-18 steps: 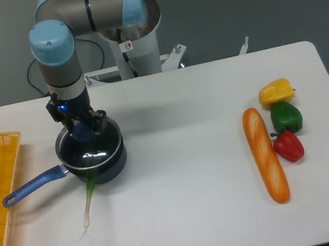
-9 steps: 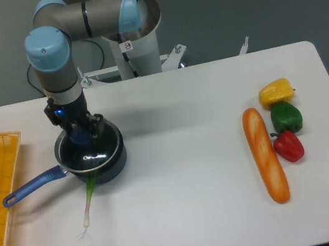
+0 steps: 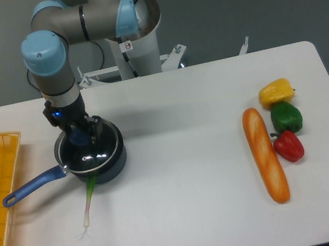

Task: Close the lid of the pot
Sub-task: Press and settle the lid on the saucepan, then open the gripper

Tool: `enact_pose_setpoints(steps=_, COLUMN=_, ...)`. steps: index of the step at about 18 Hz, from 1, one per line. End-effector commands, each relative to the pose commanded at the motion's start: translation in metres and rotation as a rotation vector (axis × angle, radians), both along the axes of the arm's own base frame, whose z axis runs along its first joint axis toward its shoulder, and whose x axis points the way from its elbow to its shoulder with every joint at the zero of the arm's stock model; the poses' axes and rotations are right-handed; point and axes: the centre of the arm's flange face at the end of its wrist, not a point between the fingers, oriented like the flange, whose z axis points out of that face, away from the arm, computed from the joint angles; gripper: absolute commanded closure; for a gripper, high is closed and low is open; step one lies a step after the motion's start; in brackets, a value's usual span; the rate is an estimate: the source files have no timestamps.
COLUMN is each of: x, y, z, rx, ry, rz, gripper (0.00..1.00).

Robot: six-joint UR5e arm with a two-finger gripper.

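Glass lid with metal rim is sitting on the round dark pot, left of table centre. Gripper is pinching its blue knob; a spring onion is lying against the pot.

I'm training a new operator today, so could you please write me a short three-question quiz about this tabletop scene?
1. True or false: the lid lies on the pot.
2. Which pepper lies nearest the far edge of the table? A) red pepper B) green pepper C) yellow pepper
3. What thin vegetable sticks out from the pot toward the table's near edge?

Key
1. True; the gripper stands at the lid's blue knob.
2. C
3. The green onion.
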Motion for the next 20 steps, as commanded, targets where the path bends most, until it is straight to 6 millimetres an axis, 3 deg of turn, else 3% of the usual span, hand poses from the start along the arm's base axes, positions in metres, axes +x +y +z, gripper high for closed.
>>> enact_pose_setpoints(steps=20, x=-0.0001, y=0.0040, z=-0.0089, rx=-0.030, ry=0.034, rz=-0.007, gripper=0.59)
